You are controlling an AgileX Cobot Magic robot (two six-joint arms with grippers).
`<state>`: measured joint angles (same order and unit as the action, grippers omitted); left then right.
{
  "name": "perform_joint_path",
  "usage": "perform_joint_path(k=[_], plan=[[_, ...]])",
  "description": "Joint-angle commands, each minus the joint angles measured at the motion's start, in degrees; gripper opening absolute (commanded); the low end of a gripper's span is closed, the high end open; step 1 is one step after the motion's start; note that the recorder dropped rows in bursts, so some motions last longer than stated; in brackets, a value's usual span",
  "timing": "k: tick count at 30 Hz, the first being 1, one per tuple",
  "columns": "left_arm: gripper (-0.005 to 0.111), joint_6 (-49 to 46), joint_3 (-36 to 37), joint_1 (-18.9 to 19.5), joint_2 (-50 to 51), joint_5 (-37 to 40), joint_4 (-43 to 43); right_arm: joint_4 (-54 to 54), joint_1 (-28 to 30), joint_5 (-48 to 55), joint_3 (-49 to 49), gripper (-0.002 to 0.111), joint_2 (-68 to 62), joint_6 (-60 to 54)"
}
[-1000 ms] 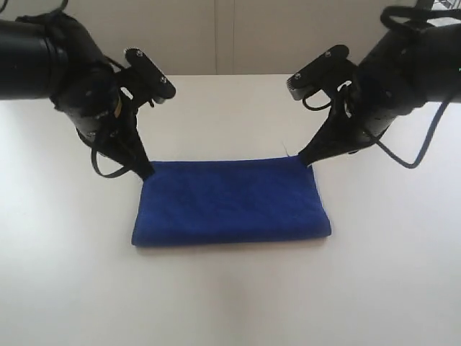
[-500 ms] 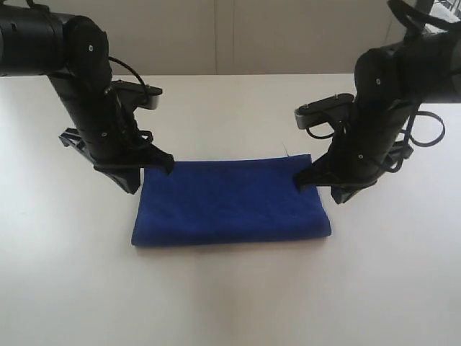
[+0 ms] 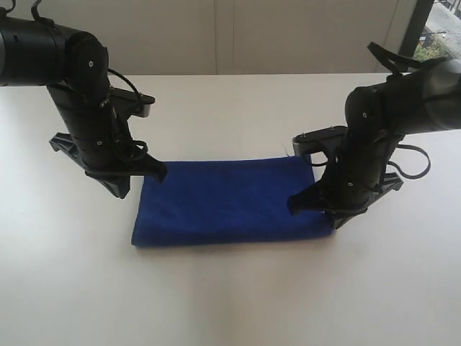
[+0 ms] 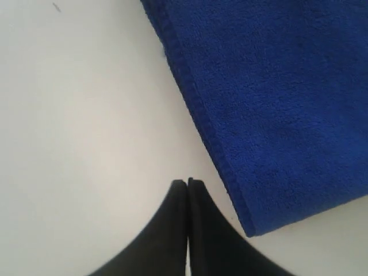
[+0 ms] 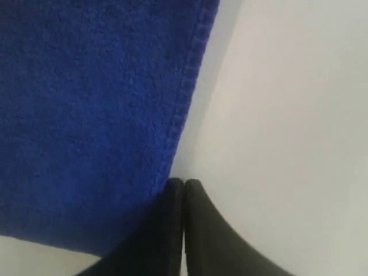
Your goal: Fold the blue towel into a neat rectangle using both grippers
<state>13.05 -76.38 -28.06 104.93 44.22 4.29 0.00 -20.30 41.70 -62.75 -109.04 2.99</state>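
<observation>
My blue towel [image 3: 227,202] lies in the middle of the bench [image 3: 230,295], doubled over into a flat, fairly even rectangle with its long side running left to right. I judge the folding as good as done: the layers line up and the outline is tidy. At most one more fold or a little squaring could be left.

My left pincer [image 4: 187,185] has its fingers pressed together on nothing. It is over bare bench just beside the towel's left edge, by the near left corner. My right pincer [image 5: 184,184] is likewise closed and empty, its tips right at the towel's right hem, toward the near corner. Whether they touch the cloth I cannot tell.

No container of any kind shows, so there are no contents to report.
</observation>
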Motion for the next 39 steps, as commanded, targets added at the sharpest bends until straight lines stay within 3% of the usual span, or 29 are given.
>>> perform_joint_path(k=[1, 18, 25, 32, 39], plan=[[0.0, 0.7, 0.4, 0.0, -0.4, 0.1, -0.1, 0.5, 0.4, 0.2, 0.2, 0.0, -0.7, 0.3], [0.0, 0.7, 0.4, 0.0, -0.4, -0.5, 0.6, 6.3, 0.4, 1.7, 0.2, 0.0, -0.7, -3.3], [0.0, 7.5, 0.2, 2.3, -2.7, 4.6, 8.2, 3.2, 2.5, 0.2, 0.2, 0.0, 4.3, 0.9], [0.0, 3.8, 3.9, 8.5, -7.7, 8.3, -3.7, 9.5, 6.5, 2.5, 2.5, 0.0, 10.4, -3.0], [0.0, 4.7, 13.9, 7.6, -23.4, 2.6, -5.8, 9.1, 6.6, 1.5, 11.3, 0.0, 27.4, -3.0]])
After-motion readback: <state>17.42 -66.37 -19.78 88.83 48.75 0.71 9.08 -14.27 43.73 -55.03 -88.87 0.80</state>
